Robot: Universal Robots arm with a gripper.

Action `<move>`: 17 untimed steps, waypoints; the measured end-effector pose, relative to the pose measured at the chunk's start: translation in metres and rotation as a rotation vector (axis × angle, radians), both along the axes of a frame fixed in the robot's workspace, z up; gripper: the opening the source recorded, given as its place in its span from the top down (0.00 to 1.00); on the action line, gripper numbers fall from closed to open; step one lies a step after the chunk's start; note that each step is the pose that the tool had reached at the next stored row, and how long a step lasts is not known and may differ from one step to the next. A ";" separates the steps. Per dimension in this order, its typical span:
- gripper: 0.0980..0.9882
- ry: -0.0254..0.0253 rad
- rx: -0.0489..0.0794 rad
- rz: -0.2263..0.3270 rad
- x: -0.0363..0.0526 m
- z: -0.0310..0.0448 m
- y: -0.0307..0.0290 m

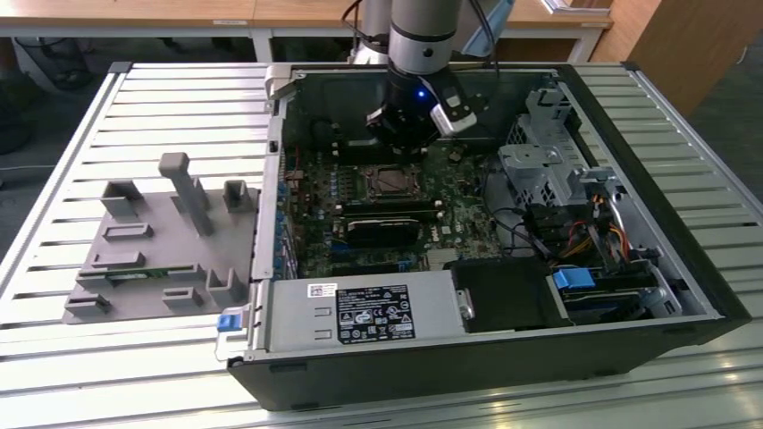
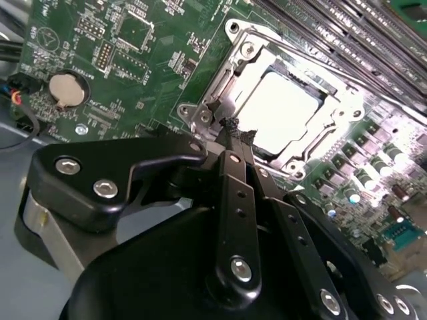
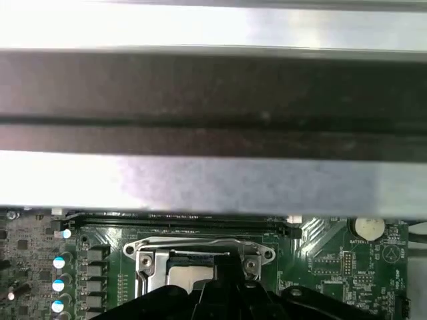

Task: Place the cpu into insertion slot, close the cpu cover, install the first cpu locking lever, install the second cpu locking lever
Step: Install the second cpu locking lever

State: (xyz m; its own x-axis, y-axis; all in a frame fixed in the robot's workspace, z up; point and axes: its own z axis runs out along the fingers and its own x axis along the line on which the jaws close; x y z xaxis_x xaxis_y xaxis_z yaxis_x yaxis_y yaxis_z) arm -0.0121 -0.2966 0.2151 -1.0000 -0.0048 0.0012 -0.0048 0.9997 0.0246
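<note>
In the open computer case, the insertion slot sits on the green motherboard just in front of my gripper. In the second wrist view the cpu lies flat in the slot, silvery face up. The cpu cover lies down around it as a metal frame. My gripper is shut, its black fingertips together at the slot's edge with nothing between them. In the first wrist view the gripper hangs over the slot, and a thin metal lever runs along its rim.
Black memory sticks lie beside the slot toward the front. A power supply, a drive cage and cables crowd the case. A coin battery is on the board. A grey fixture stands on the slatted table.
</note>
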 end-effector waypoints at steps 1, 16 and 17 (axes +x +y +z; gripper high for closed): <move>0.99 0.0000 0.000 0.000 0.0000 0.0028 0.0000; 0.99 -0.0001 0.000 0.000 -0.0004 0.0145 -0.0183; 0.99 0.0000 0.000 0.000 -0.0004 0.0145 -0.0213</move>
State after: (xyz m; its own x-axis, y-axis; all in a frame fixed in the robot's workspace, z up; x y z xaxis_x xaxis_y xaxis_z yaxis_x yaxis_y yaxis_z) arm -0.0125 -0.3179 0.2296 -1.0000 -0.0048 0.0012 -0.0047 0.9997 0.0246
